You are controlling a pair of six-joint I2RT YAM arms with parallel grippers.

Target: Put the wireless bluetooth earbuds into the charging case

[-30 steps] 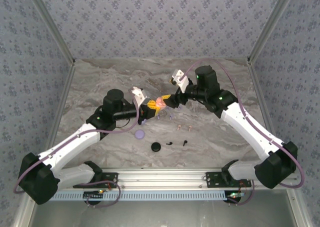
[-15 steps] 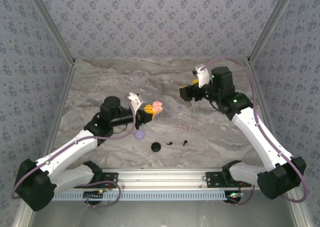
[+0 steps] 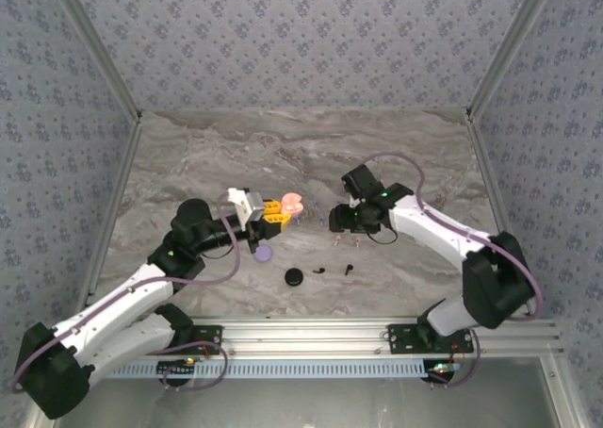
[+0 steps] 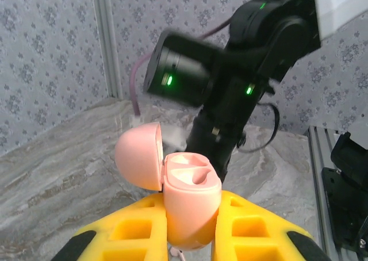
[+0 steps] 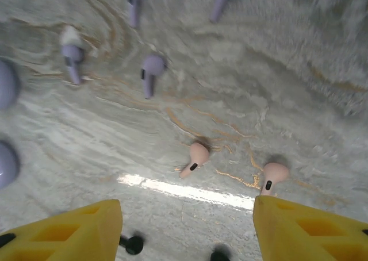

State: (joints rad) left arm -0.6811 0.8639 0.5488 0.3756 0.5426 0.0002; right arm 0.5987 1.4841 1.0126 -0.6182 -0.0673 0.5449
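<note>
White links (image 3: 113, 301), black joints (image 3: 193, 222), purple cables (image 3: 388, 155), yellow fingers (image 4: 253, 226), green lights (image 4: 168, 80)

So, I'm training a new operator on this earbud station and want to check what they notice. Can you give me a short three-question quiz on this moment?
1. True or false: the pink charging case clamped in the left tool has its lid open.
2. Pick one. On the table ahead of the right tool lie: A) two pink earbuds; B) a pair of scissors; C) a spoon.
3. In a few words: what does the right tool grip?

Key: 1 true. 2 A. 3 nothing; its fingers stand apart with nothing between them.
</note>
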